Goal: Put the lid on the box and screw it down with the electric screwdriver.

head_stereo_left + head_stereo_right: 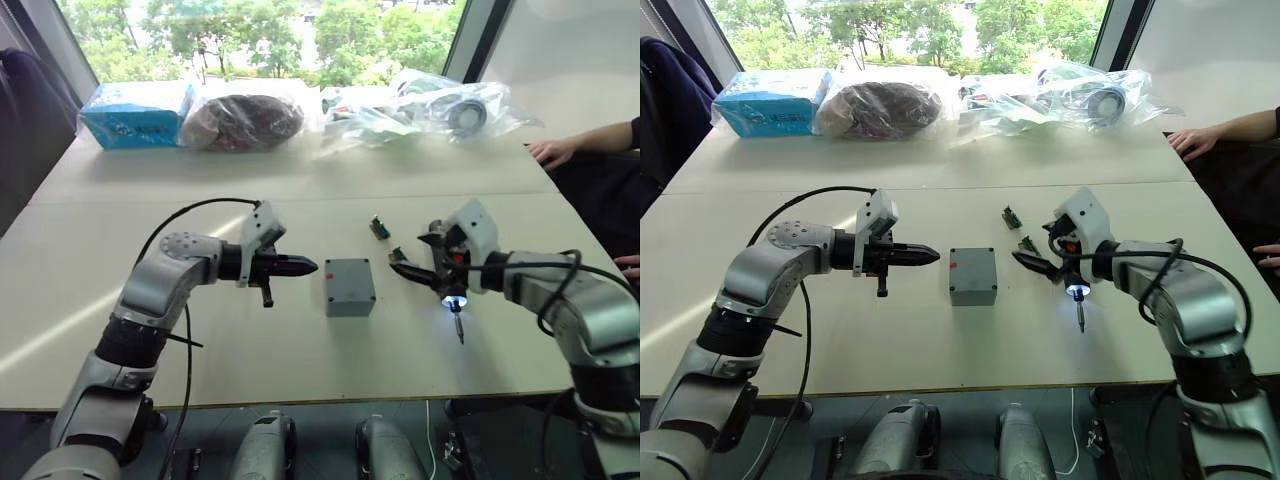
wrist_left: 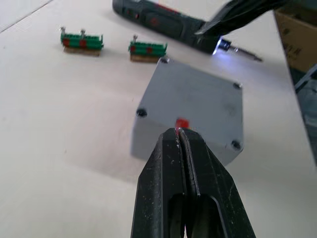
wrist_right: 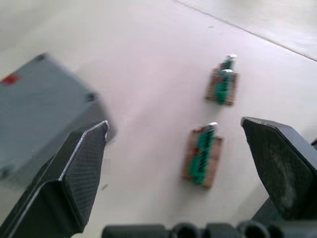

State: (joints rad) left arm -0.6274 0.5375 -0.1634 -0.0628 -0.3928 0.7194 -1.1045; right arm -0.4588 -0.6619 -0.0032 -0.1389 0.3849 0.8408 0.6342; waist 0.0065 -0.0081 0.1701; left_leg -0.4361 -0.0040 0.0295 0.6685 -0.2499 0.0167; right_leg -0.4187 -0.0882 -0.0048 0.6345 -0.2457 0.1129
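Between the two sets of jaws, on the pale worktop [image 1: 300, 370], sits the small square grey plastic box [image 1: 350, 287] with its shallow grey lid [image 2: 198, 101] already on top, a little red mark on it and a dark screw spot at each corner. Left jaws [image 1: 308, 266] are pressed together, empty, tips pointing at the box and just short of its side. Right jaws [image 3: 181, 163] are spread wide with nothing between them, off the box's other side. The black pen-shaped electric screwdriver [image 1: 452, 290] is right up against that right gripper with its tip light glowing and thin bit aimed at the near edge, lying flat on the worktop. Just past the right jaws lie two small green terminal blocks [image 3: 203, 156]. Way further back: a blue carton [image 1: 135, 113], some clear plastic bags [image 1: 420, 110], and a person's hand [image 1: 552, 152] on the far edge.
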